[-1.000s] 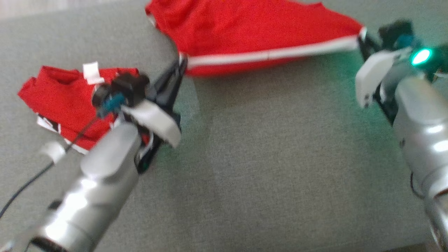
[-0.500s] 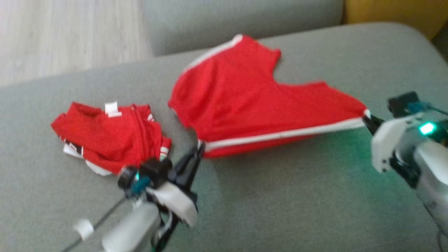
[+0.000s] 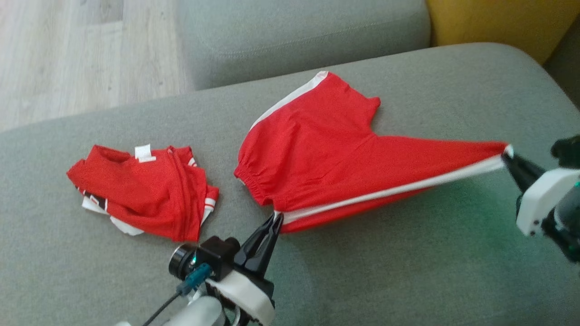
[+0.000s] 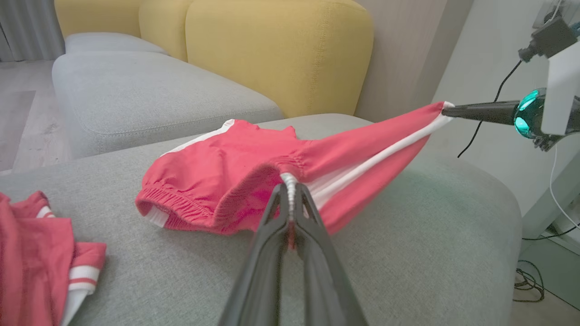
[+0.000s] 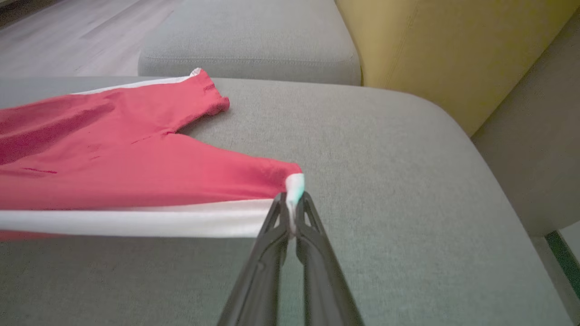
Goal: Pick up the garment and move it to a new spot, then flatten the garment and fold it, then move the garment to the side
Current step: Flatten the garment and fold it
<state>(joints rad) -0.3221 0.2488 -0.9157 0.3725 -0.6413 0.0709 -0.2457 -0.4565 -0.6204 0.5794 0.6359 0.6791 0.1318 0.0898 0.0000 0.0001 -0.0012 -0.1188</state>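
Since a second ago the head camera has tilted, so the scene sits lower in the head view. Measured against the folded red jersey (image 3: pixel 145 194), the left end effector (image 3: pixel 277 218) has drawn back from level with it to its lower right. It is clenched on the elastic waistband corner of the red shorts (image 3: pixel 317 167), at the end of the white side stripe (image 3: pixel 385 194). The right end effector (image 3: pixel 506 156), at the right edge of the frame, is clamped on the stripe's other end at the leg hem. That edge hangs taut between them above the grey sofa cushion (image 3: pixel 385 271). The rest of the shorts lies on the cushion at mid-frame. The jersey rests at centre left, apart from the shorts. A yellow backrest (image 3: pixel 489 22) fills the upper right.
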